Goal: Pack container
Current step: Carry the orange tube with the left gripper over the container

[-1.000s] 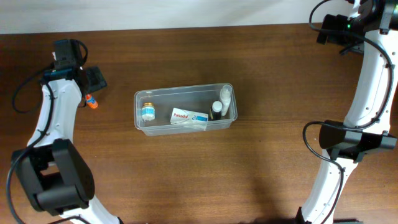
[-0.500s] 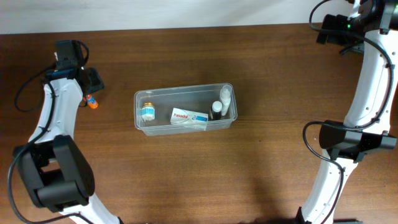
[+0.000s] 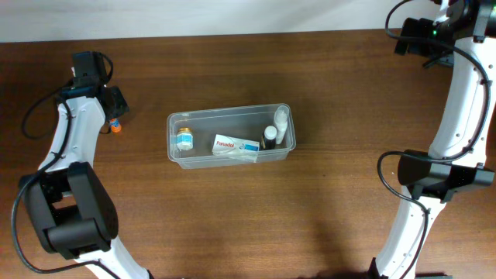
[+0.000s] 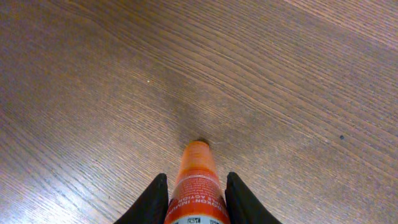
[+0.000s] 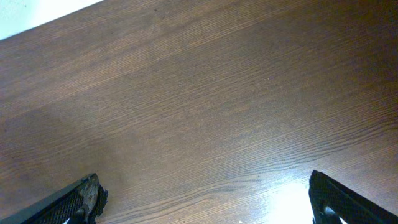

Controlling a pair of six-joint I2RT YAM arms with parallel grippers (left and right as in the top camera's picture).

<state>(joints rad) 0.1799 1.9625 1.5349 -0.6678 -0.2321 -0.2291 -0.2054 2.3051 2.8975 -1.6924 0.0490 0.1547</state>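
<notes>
Your left gripper was clenched on an orange bottle, its tip at the wooden table. Your right gripper hung spread wide. The container sat mid-table, well apart from both, holding a Panadol box.

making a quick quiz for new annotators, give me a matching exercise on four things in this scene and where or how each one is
Things:
1. orange tube
2. Panadol box
3. small blue-labelled bottle
4. right gripper

Place or state:
a. in the container, at the end nearer the left arm
b. between the fingers of the left gripper
c. open above the bare table
d. lying flat in the middle of the container

Pairs: 1-b, 2-d, 3-a, 4-c
</notes>
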